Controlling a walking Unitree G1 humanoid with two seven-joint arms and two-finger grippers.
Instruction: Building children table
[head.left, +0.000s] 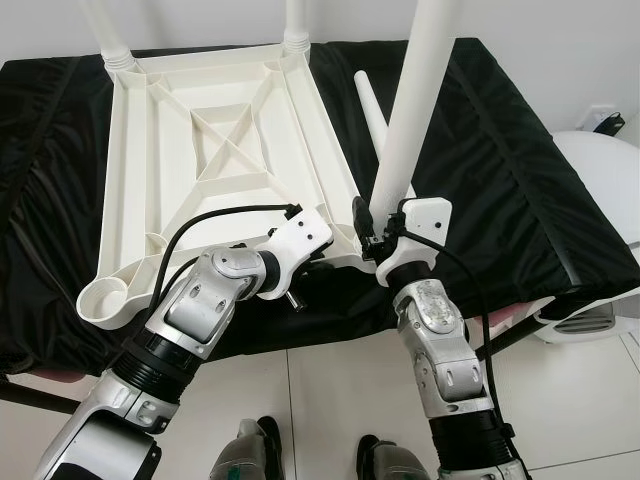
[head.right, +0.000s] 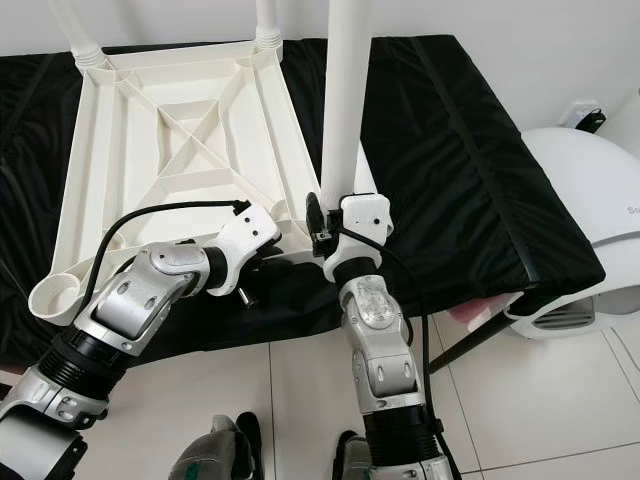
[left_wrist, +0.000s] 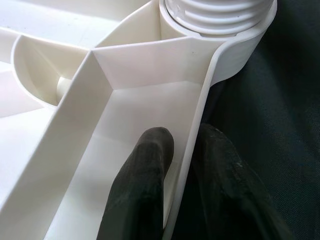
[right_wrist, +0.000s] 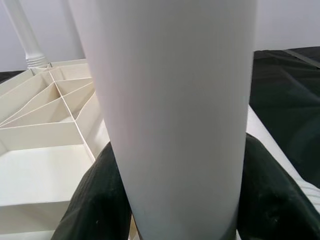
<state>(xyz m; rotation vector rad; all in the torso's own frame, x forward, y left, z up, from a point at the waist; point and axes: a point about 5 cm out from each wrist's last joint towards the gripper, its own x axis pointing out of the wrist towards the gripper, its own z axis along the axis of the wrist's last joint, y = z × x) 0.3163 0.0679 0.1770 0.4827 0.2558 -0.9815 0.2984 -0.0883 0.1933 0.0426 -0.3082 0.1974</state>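
Right gripper (head.left: 372, 228): fingers clenched on the third table leg (head.left: 412, 100), one black finger (right_wrist: 95, 195) on each side of the white tube, low on its shaft, just above the corner socket.

Left gripper (left_wrist: 182, 165): pinching the tabletop's side wall, one finger (left_wrist: 145, 175) inside the rib pocket, the other outside against the black cloth (head.left: 500, 180).

Third table leg: smooth, round, glossy white plastic, standing nearly upright between the right fingers. Judged hollow, light and stiff, and slick enough to spin in the pads, so a low hold near the thread looks best for turning it in.

Threaded end (left_wrist: 220, 15): coarse ridged rings seated in the round socket just beyond the left fingertips; it appears partly screwed in, though how far cannot be told.

Upturned tabletop (head.left: 215, 150): lies underside up on the cloth, beyond both grippers. Cream plastic with thin ribs forming a cross and a rectangle. Judged light and fairly rigid but prone to sliding, so the rim wall is the sensible place to brace.

Empty socket (head.left: 105, 298): open round cup at the near corner, away from the left gripper's fingers.

Spare leg (head.left: 372, 115): tapered white tube lying on the cloth just past the right fingers.

Far legs (head.left: 107, 30): two already upright at the far corners, well beyond both grippers.
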